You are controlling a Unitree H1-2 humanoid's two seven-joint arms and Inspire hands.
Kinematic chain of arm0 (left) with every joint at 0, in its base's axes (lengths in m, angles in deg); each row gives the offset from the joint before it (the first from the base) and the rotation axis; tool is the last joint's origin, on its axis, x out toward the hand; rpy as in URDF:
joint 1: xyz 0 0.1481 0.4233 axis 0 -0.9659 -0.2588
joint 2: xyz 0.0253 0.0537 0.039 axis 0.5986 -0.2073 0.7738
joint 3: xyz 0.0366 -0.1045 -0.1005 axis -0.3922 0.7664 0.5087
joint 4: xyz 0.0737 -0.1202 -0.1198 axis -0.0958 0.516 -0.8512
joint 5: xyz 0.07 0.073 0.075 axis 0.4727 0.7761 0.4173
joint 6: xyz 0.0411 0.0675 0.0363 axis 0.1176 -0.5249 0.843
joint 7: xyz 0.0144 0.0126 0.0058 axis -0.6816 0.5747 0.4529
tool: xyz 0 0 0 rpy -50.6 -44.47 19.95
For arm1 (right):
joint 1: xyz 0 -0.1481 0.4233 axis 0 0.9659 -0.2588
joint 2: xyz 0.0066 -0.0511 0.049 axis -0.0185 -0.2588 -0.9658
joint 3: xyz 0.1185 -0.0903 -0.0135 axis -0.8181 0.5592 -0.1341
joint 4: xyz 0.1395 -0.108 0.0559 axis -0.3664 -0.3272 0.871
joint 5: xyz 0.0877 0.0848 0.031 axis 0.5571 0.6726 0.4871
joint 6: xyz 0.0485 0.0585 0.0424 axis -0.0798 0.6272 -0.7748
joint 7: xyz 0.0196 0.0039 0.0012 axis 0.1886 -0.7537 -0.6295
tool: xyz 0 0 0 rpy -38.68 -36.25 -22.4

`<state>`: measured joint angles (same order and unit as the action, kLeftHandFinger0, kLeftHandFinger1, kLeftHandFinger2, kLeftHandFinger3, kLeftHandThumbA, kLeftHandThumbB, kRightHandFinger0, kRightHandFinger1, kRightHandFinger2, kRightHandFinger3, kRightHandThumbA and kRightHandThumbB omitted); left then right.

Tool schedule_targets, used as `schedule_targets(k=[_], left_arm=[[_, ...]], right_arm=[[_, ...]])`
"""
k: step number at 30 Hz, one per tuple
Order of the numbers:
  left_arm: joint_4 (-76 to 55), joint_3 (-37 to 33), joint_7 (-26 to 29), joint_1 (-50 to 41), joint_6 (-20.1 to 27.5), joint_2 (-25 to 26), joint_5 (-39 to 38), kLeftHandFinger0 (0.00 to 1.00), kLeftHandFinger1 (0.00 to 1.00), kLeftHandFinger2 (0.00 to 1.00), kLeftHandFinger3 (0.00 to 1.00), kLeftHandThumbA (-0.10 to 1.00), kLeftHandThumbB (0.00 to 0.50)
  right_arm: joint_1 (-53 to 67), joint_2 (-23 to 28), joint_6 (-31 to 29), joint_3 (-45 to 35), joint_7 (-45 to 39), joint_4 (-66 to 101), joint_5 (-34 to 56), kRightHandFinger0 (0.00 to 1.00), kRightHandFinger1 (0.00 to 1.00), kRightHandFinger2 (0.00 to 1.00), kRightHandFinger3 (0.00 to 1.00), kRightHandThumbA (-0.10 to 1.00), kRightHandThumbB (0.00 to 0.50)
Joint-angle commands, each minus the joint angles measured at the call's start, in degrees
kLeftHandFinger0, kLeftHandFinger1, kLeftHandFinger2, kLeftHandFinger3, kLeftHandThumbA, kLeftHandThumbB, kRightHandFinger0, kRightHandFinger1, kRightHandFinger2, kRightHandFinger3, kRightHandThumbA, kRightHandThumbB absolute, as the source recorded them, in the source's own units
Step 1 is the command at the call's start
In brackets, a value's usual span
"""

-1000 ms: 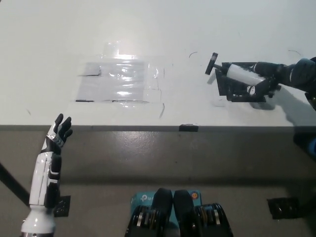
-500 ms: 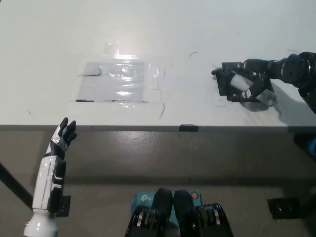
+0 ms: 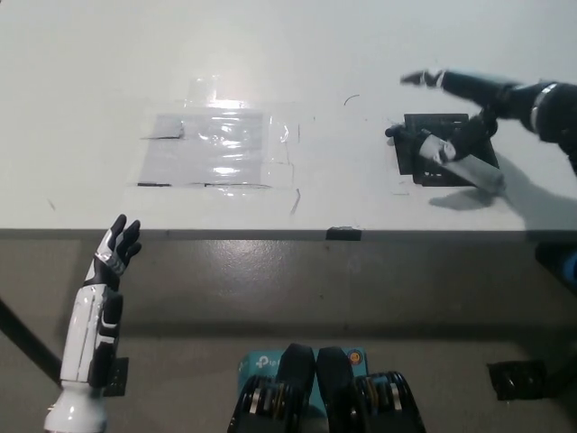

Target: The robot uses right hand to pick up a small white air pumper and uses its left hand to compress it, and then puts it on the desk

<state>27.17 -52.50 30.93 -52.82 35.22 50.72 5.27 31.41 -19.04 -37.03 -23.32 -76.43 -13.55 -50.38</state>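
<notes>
The small white air pumper (image 3: pixel 455 160) lies on its side on a black pad (image 3: pixel 446 126) at the right of the white table, its black handle pointing left. My black right hand (image 3: pixel 476 90) hovers just behind and above it, open, fingers stretched to the left and holding nothing. One dark finger hangs down close to the pumper's body; I cannot tell whether it touches. My white left hand (image 3: pixel 117 245) rests open at the lower left, in front of the table's front edge.
A clear plastic sheet (image 3: pixel 221 149) is taped flat on the table's middle left. A black tape mark (image 3: pixel 344 234) sits on the front edge. A dark object (image 3: pixel 518 379) lies on the floor at the lower right.
My right hand has let go of the pumper, which now lies on the black pad, and has opened and lifted away behind it. The left hand barely moved.
</notes>
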Motion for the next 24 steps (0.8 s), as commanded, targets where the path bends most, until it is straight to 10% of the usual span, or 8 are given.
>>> schedule_targets(k=[1, 11, 20, 24], left_arm=[[0.5, -0.5, -0.1, 4.5, 1.7, 1.2, 0.1, 1.0, 1.0, 1.0, 1.0, 1.0, 0.262], [3.1, -1.0, -2.9, 8.8, -0.3, 3.1, -3.5, 1.0, 1.0, 1.0, 1.0, 1.0, 0.247], [7.9, -0.9, -2.4, 11.7, 0.9, 3.5, -2.9, 1.0, 1.0, 1.0, 1.0, 1.0, 0.279], [8.1, -1.1, -2.3, 11.6, 0.8, 3.6, -2.4, 1.0, 1.0, 1.0, 1.0, 1.0, 0.288]], right_arm=[[-0.8, 2.1, -1.3, -11.4, 9.4, 14.0, 0.4, 1.0, 1.0, 1.0, 1.0, 1.0, 0.288], [20.1, -7.6, 1.6, -27.6, 14.9, 50.4, 6.8, 1.0, 1.0, 1.0, 1.0, 1.0, 0.247], [37.6, -19.6, -7.6, -29.1, 20.2, 58.3, 5.3, 1.0, 1.0, 1.0, 1.0, 1.0, 0.117], [41.3, -23.7, -12.1, -30.1, 21.3, 53.1, 7.6, 1.0, 1.0, 1.0, 1.0, 1.0, 0.142]])
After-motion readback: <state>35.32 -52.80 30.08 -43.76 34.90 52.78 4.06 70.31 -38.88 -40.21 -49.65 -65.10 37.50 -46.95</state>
